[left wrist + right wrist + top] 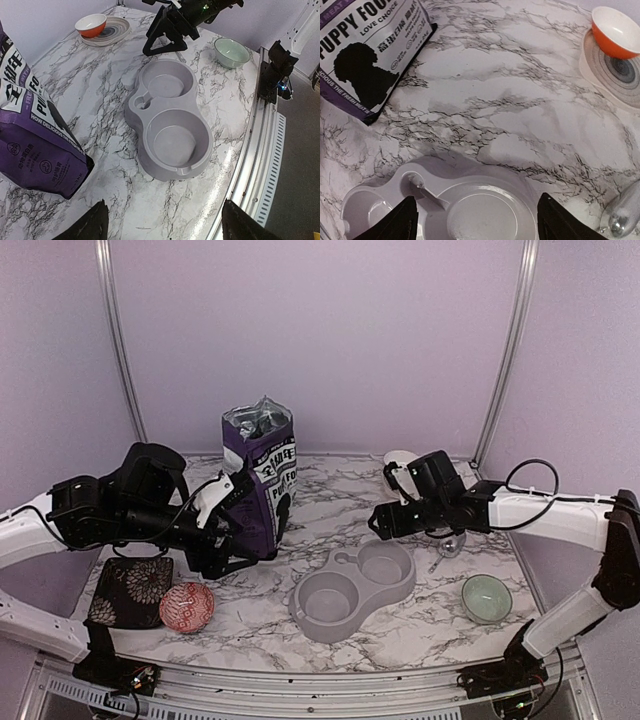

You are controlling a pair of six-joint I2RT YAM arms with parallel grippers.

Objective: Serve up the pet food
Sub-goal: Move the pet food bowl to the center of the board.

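No pet food shows; it is hidden inside the purple "PUPPY FOOD" bag [258, 475], which stands upright with its foil top open. My left gripper [240, 545] is raised at the bag's front right. In the left wrist view this gripper [167, 225] is open over bare marble, with the bag [35, 135] outside its left finger. The grey double-bowl feeder [355, 590] has both bowls empty. My right gripper [382, 523] hovers above the feeder's far bowl. In the right wrist view it [477, 222] is open, with the feeder [470, 210] below.
A green bowl [486, 597] sits right of the feeder. A red patterned bowl [187, 606] and a dark floral mat [130, 590] lie front left. An orange bowl [615, 30] rests on a round plate [615, 75] at the back. A shiny metal object [625, 215] lies near the right arm.
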